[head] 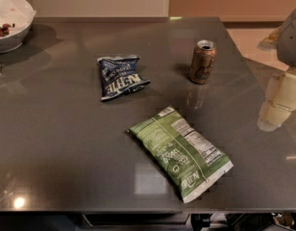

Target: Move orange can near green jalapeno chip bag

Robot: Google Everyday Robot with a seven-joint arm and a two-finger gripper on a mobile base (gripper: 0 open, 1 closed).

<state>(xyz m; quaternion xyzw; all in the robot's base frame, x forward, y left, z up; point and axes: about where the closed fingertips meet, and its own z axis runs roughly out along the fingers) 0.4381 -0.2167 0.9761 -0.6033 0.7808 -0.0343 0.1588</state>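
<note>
So the orange can [203, 61] is standing upright toward the far right of the grey table [56, 143], silver top up, nothing touching it. The green jalapeno chip bag [181, 153] lies flat nearer the front edge, label side up and angled diagonally, well apart from the can with bare tabletop between them. A smaller dark blue chip bag [120, 76] lies off to the can's left, and a white bowl [11, 25] sits in the far left corner, out of the way.

The robot's gripper [277, 100] seems to be the pale blocky shape at the right edge, beside the can's side of the table and not in contact with anything. It's spread wide open.

Looks like the move hasn't really started. A side grab makes sense since the can is upright and its right side is open to the arm. The bare patch just beyond the bag's upper end looks like the easy drop spot.
</note>
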